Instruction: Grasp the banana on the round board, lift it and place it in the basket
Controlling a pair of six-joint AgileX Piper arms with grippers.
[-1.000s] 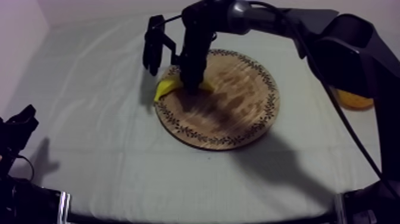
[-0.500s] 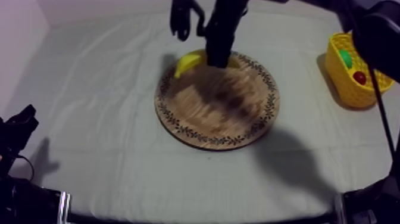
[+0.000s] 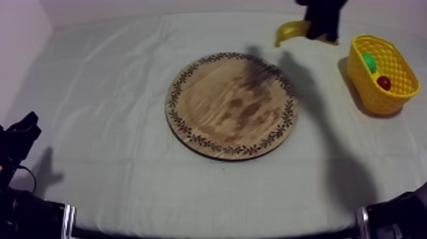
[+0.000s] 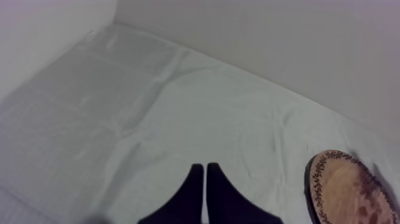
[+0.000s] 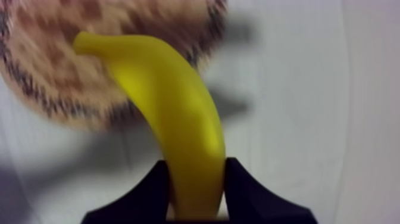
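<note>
Right gripper (image 3: pixel 322 28) is clamped on the banana (image 3: pixel 289 30), high over the cloth at roughly 1 o'clock from the wooden board (image 3: pixel 232 105). From the right wrist camera the grip is clear: the two black fingers (image 5: pixel 149 193) are pressed against either side of the banana (image 5: pixel 172 113) near one end. The rest of the fruit curves out ahead of the right gripper (image 5: pixel 196 179), its far tip over the rim of the wooden board (image 5: pixel 41 65) below.

From above, the banana lies about level, its free end pointing toward 9 o'clock from the claw. It is off the board and not yet in the yellow basket (image 3: pixel 356 70); it sits at about 10 o'clock from the basket, near it but apart. The basket itself stands between 2 and 3 o'clock from the board. A green toy fruit (image 3: pixel 369 61) and a small red fruit (image 3: pixel 384 82) lie inside. The right arm comes in at the upper right, with just its working end showing at the top edge.

Over at 9 o'clock from the board, the left gripper (image 3: pixel 22 130) sits low at the table's side. Its wrist camera shows the left gripper (image 4: pixel 205 170) with fingers together in a narrow wedge, holding nothing. It is above bare cloth (image 4: pixel 149 107), and the board's patterned rim (image 4: pixel 315 179) is off to one side.
</note>
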